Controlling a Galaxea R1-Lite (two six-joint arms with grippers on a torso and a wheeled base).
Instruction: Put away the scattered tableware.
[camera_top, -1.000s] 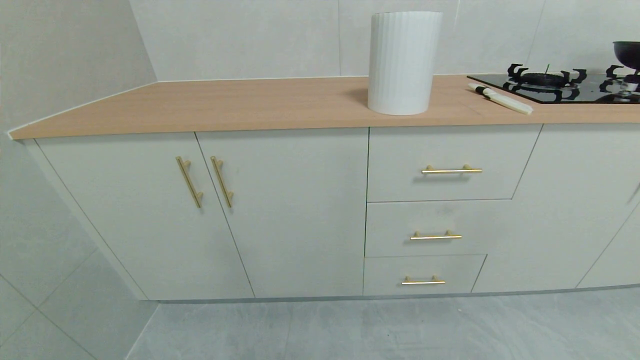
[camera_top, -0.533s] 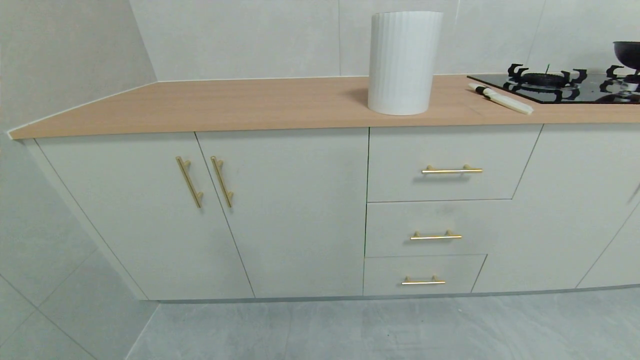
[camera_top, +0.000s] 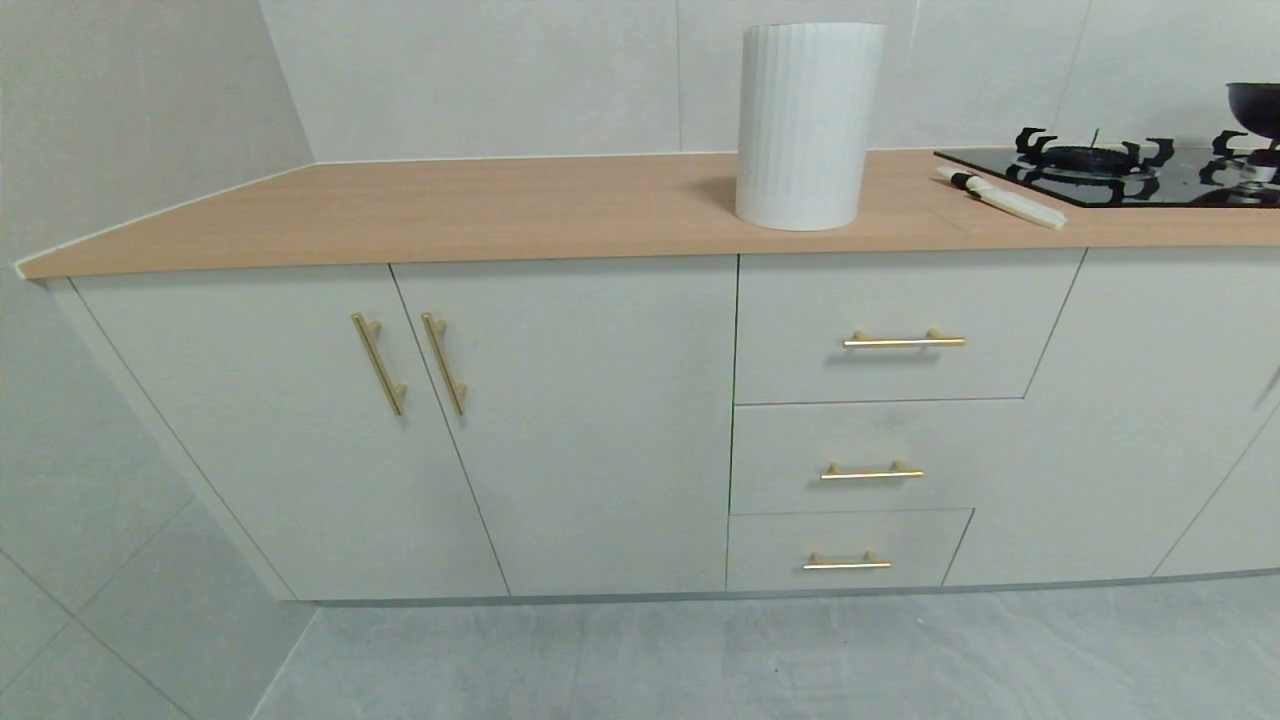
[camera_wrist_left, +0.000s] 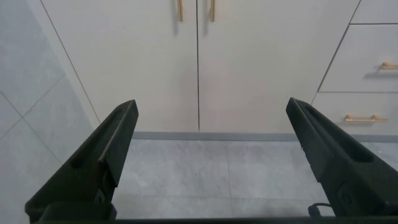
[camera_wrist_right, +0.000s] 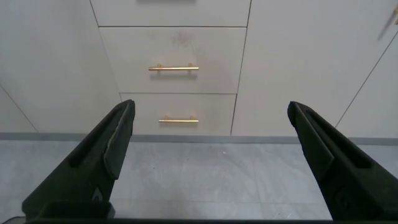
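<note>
Left gripper (camera_wrist_left: 210, 109): wide open, with nothing in it. Its two dark fingers (camera_wrist_left: 106, 155) stand far apart. It hangs low in front of the cupboard doors, above the grey floor (camera_top: 700, 660).
Right gripper (camera_wrist_right: 210, 107): wide open too, with nothing in it. It hangs low in front of the two lower drawers.
White utensil (camera_top: 1000, 197): a long white thing with a black band near one end. It lies flat on the counter (camera_top: 500, 210), at 3 o'clock from the white jar and apart from it. It is just beside the near edge of the hob; I cannot tell if they touch. The end with the black band points to 10 o'clock and the other end to 4 o'clock.
White jar (camera_top: 805, 125): tall and round with ribs down its side. It stands upright on the counter, above the top drawer.
Hob (camera_top: 1180, 185): black and shiny, set in the counter at 3 o'clock from the jar, with black pan stands on it.
Dark bowl (camera_top: 1255, 100): on the hob's far right, cut off by the edge of the head view.
Cupboard doors (camera_top: 250, 450): two, both shut, under the counter at 8 o'clock from the jar. Their gold handles sit side by side.
Drawers (camera_top: 900, 300): three in a stack at 6 o'clock from the jar, all shut, each with a gold handle.
</note>
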